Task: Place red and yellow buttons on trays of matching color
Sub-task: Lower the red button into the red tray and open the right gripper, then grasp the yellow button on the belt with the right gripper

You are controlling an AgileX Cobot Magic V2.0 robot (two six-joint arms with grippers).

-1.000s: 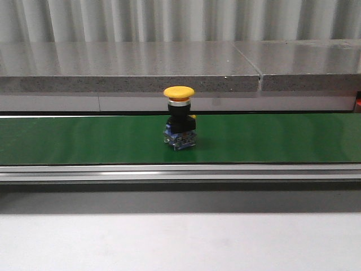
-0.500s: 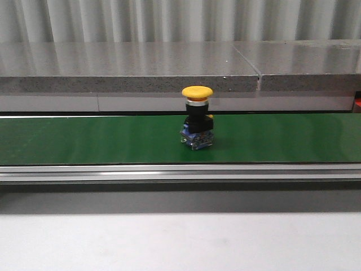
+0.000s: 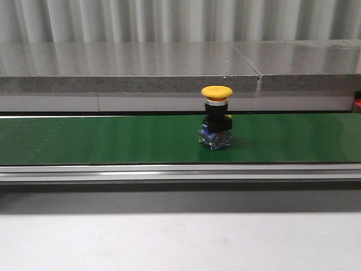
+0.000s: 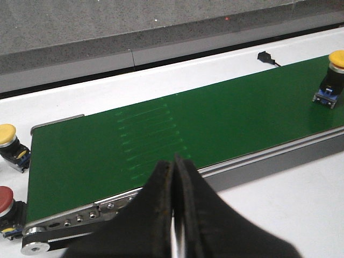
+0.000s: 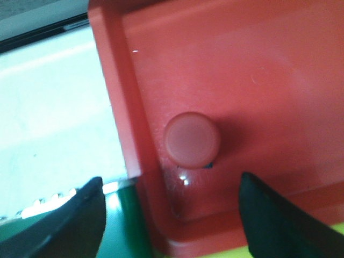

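1. From my remote seat, I count one step done: a red button stands inside the red tray, near its corner. My right gripper hangs over it with the jaws spread wide on either side, holding nothing.

2. A yellow button stands upright on the green belt, right of the middle in the front view. The left wrist view shows it too, at the belt's far end. Nothing holds it, so I judge it is not yet sorted.

3. Two more wait on the white surface just off the belt's other end: a second yellow button and a second red button, near each other. Both are untouched, by my reading.

4. My left gripper hovers over the belt's near edge, its jaws pressed together and empty.

5. Count: four buttons in sight, two red and two yellow. One red tray is plainly visible. A strip of yellow-green shows at the edge of the right wrist view beside the red tray; it may be the yellow tray, but I cannot tell.

6. My judgement: one of four is placed, three are left, and no yellow button is on a tray in these views.
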